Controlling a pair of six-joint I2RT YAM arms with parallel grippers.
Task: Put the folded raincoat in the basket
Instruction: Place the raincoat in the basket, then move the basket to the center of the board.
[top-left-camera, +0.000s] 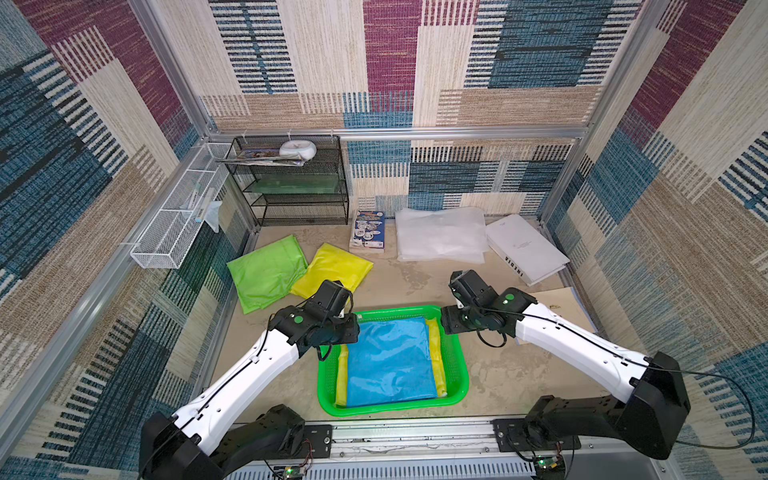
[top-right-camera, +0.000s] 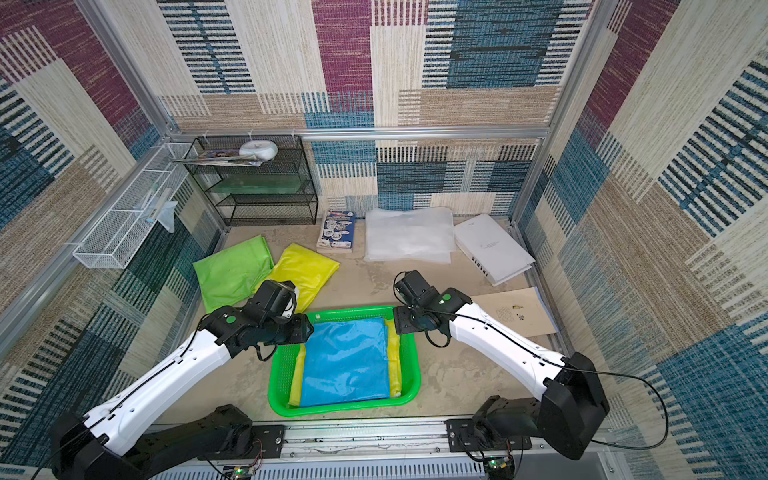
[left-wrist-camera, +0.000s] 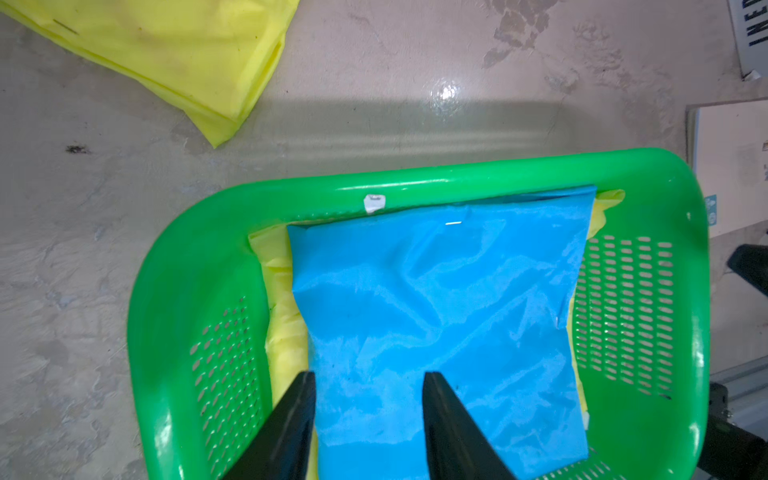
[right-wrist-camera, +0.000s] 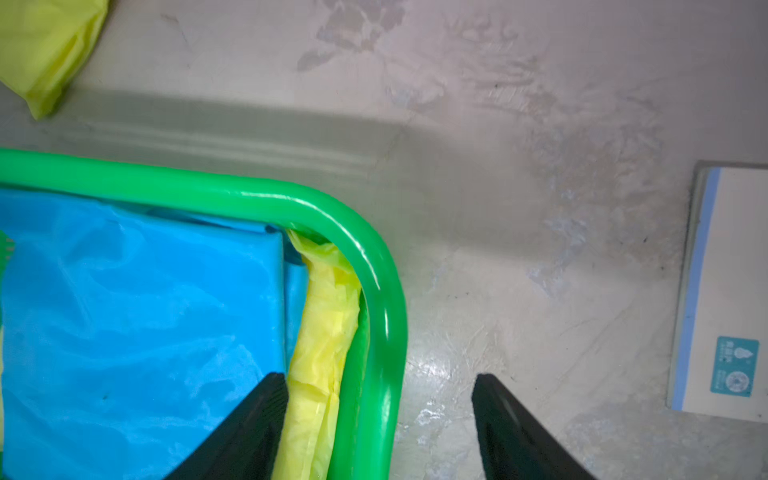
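Folded raincoat (top-left-camera: 390, 365), blue, glossy plastic, creased. Location: inside the basket (top-left-camera: 395, 410), lying flat and filling most of its floor; seen so in both top views (top-right-camera: 345, 361) and in both wrist views (left-wrist-camera: 440, 316) (right-wrist-camera: 137, 324).

Basket: bright green, shallow, rounded corners, perforated bottom; stands on the table (top-left-camera: 415, 282) near the front edge, between the two arms.

Yellow folded sheet (top-left-camera: 436, 353): under the blue raincoat in the same basket, showing as a strip along the left and right sides.

Left gripper (left-wrist-camera: 368, 376): jaws apart, holding nothing, poised by the far-left corner of the blue raincoat. Contact with the plastic cannot be told.

Right gripper (right-wrist-camera: 379, 376): jaws spread wide, holding nothing. One finger (right-wrist-camera: 257, 415) sits over the seam of blue and yellow inside the basket, the other over bare table outside, with the rim (right-wrist-camera: 386, 316) between them.

Other stock on the table:
- Lime-green raincoat (top-left-camera: 266, 274) and second yellow raincoat (top-left-camera: 332, 270), side by side behind the basket.
- Booklet (top-left-camera: 368, 230), clear plastic sheets (top-left-camera: 440, 235) and white binder (top-left-camera: 525, 247) along the back.
- Black mesh rack (top-left-camera: 295, 183) in the far corner.
- White wire basket (top-left-camera: 178, 224) on the side wall.
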